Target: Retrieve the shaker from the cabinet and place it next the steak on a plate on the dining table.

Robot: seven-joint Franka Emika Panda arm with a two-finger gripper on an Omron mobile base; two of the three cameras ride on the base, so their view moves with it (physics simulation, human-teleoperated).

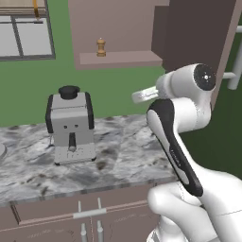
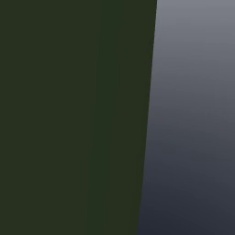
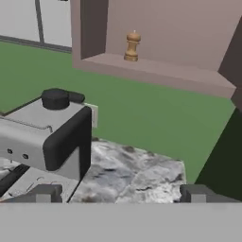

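The tan wooden shaker [image 1: 100, 47] [image 3: 132, 46] stands upright on the shelf recess of the brownish-mauve wall cabinet [image 1: 123, 23] [image 3: 179, 28]. The cabinet's tall door panel [image 1: 198, 38] is swung open at the right. My gripper [image 3: 120, 194] is open with nothing between its fingers. It hangs over the counter, well below and short of the shelf, and the shaker stands almost straight ahead of it. The steak, plate and dining table are out of view.
A grey and black coffee machine [image 1: 71, 125] [image 3: 47, 137] stands on the veined marble counter [image 1: 127, 160] [image 3: 137, 175], just left of the gripper. Drawers with metal handles [image 1: 87, 212] sit under the counter. A window [image 1: 23, 33] is at the upper left of the green wall.
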